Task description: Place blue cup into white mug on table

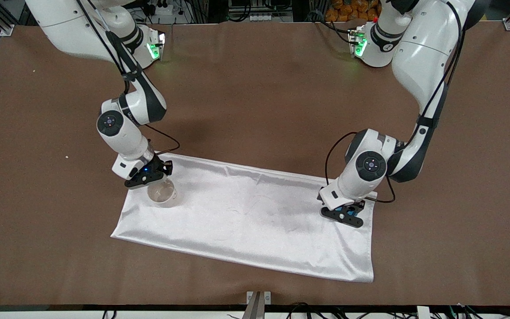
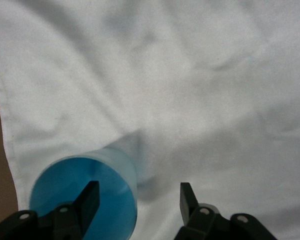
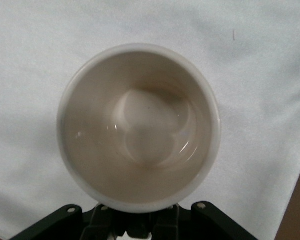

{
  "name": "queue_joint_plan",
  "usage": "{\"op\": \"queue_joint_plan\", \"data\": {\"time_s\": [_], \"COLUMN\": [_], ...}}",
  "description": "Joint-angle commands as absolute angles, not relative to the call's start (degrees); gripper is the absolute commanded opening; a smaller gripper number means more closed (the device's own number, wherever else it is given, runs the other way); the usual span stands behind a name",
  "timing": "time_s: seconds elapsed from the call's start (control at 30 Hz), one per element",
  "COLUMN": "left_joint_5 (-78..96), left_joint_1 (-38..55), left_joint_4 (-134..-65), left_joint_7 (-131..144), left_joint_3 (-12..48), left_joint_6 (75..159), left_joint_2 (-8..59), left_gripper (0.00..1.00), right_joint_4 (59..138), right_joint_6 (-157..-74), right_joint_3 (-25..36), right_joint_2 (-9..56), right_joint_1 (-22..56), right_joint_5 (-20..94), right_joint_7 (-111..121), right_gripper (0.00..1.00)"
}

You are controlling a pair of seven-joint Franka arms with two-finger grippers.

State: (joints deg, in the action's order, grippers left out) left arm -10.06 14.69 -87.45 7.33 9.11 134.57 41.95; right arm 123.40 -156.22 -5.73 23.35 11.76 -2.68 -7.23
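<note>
Notice how your right gripper (image 1: 152, 176) sits low at the white mug (image 1: 163, 193), apparently clamped on its rim or handle to steady it, though you cannot tell for sure. That mug is glossy, round ceramic, standing on the satin cloth (image 1: 246, 217). At the cloth's other end, toward the left arm, your left gripper (image 2: 136, 200) hangs with fingers apart, one inside the smooth, translucent blue cup (image 2: 85, 195), ready to pinch its wall. Brown matte bench (image 1: 255, 88) surrounds the cloth.

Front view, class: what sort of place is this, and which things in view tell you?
Probably a robotics lab test bench, not a kitchen. Two white robot arms are mounted along a brown table, aluminium framing and cables ring it, and only a white cloth, white mug and blue cup are laid out.
</note>
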Motion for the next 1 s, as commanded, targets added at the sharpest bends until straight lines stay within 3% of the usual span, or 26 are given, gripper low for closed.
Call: {"op": "queue_joint_plan", "data": {"time_s": [0.0,0.13,0.33,0.6,0.97], "left_joint_5": [-11.69,-11.69,-11.69,-11.78,-11.69], "left_joint_1": [14.24,14.06,13.8,13.8,13.36], "left_joint_4": [-86.48,-86.66,-86.84,-87.19,-87.63], "left_joint_7": [6.24,6.07,6.06,5.98,1.76], "left_joint_3": [9.49,9.49,9.49,9.49,9.4], "left_joint_6": [135.0,135.0,135.0,134.91,133.51], "left_joint_2": [42.63,42.54,42.45,42.1,39.64], "left_gripper": [0.13,0.0,0.0,0.0,0.0], "right_joint_4": [123.05,122.35,121.03,120.15,119.44], "right_joint_6": [-151.97,-146.79,-140.37,-138.34,-139.65], "right_joint_3": [-5.97,-6.68,-9.14,-12.74,-13.8], "right_joint_2": [20.48,18.55,15.56,13.54,14.33], "right_joint_1": [13.27,13.45,13.54,13.97,21.61], "right_joint_5": [-3.08,-2.2,2.62,16.16,16.35], "right_joint_7": [-14.49,-17.22,-20.21,-22.84,-34.44], "right_gripper": [0.0,0.0,0.0,0.0,0.0]}}
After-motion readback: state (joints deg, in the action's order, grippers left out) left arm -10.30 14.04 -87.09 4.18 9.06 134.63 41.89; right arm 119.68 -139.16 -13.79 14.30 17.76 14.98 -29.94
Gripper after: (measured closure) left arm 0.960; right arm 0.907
